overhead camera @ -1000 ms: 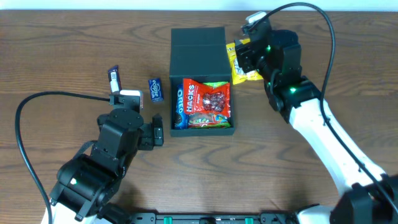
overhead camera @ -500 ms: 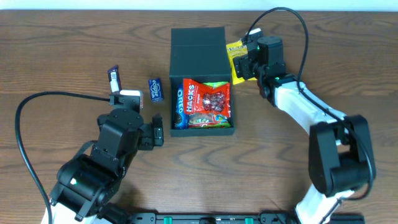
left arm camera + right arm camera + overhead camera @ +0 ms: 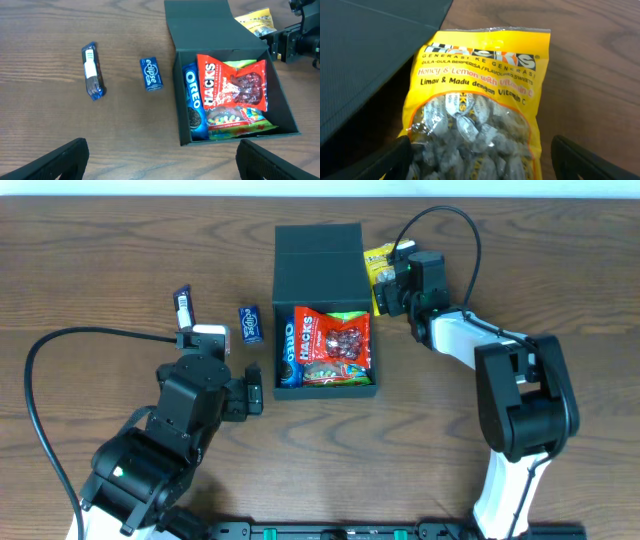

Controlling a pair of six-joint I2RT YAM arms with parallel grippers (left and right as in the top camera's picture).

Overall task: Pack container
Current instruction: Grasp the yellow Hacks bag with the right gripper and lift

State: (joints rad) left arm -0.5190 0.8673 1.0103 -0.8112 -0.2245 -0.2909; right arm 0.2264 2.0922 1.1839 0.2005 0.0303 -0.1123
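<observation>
right fingers [image 3: 580, 157] apart, packet [image 3: 477, 100], wooden table [image 3: 592, 55]

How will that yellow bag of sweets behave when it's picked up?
The yellow bag is thin glossy film, so probably floppy and slippery. Loose wrapped sweets inside will likely shift and sag below the grip.

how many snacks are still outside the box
3. A dark wrapped bar lies far left, a blue gum pack sits between it and the box, and a yellow sweets bag lies beside the box's open lid on the right. The right arm could hide more.
</observation>
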